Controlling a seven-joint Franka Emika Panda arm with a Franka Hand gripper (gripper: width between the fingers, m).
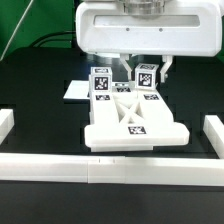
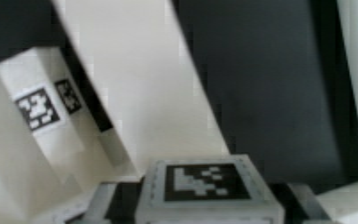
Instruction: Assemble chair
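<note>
The chair's white parts lie in the middle of the table. A flat seat panel with cross cut-outs (image 1: 135, 120) has a tagged upright block (image 1: 101, 82) at its far side. My gripper (image 1: 146, 68) is shut on a second white tagged block (image 1: 146, 76) and holds it upright at the panel's far edge. In the wrist view this block (image 2: 197, 183) sits between my dark fingers (image 2: 119, 198), its tag facing the camera. Beyond it are long white chair pieces (image 2: 140, 80) and a tagged piece (image 2: 48, 105).
The marker board (image 1: 76, 90) lies flat at the exterior view's left, behind the chair parts. White border rails run along the front (image 1: 110, 168), the left (image 1: 6, 125) and the right (image 1: 214, 130). The table top is black.
</note>
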